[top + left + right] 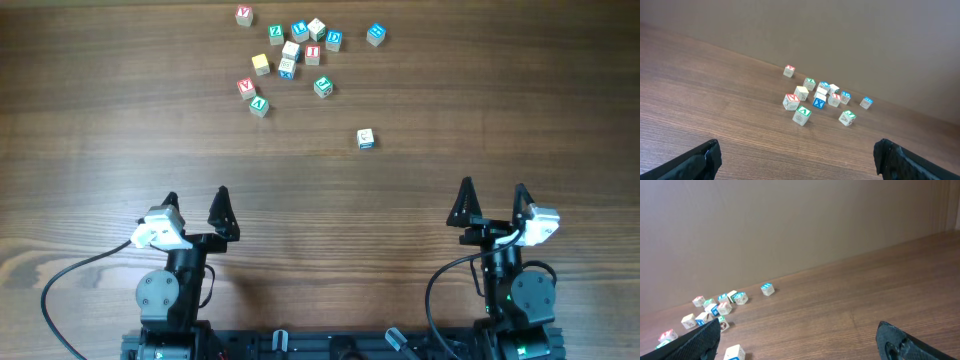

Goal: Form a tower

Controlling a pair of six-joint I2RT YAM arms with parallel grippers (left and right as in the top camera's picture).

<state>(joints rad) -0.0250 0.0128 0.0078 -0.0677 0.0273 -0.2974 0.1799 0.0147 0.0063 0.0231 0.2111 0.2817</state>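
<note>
The tower is not yet begun, white cube beside blue-faced cube on the table, well ahead and right of the left tool.

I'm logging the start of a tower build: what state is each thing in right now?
Left tool: open, empty.
Right tool: open, empty.
Tower: not yet begun, no cubes stacked.
Yellow cube: loose on the table, unstacked.
Lone white-and-blue cube: flat on the table, apart from the others.
</note>
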